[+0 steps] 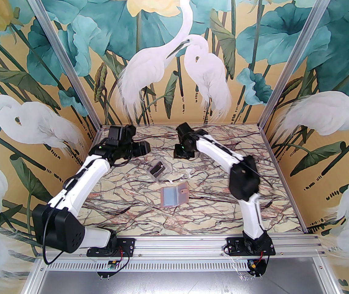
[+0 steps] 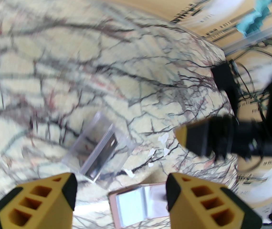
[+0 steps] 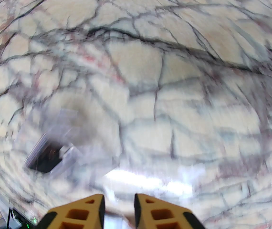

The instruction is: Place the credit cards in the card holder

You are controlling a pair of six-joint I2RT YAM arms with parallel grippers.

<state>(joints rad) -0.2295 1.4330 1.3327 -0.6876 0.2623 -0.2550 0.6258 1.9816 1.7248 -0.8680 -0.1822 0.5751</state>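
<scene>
The card holder [image 1: 174,196] lies open on the marble table, its pale blue sleeves facing up; its top edge shows between my left fingers [image 2: 138,204]. Behind it stands a small clear plastic box [image 1: 159,171] with dark credit cards [image 1: 157,167] inside, also blurred in both wrist views [image 2: 102,155] [image 3: 46,157]. My left gripper [image 1: 144,149] hovers back-left of the box, and its yellow fingers stand wide open and empty [image 2: 120,197]. My right gripper [image 1: 184,155] hangs back-right of the box, with a narrow gap between its empty fingers [image 3: 119,209].
Small white scraps [image 2: 162,139] lie on the table between the box and the card holder. Painted walls close the table on three sides, with metal posts [image 1: 263,115] at the back corners. Both arm bases sit at the near rail [image 1: 180,243].
</scene>
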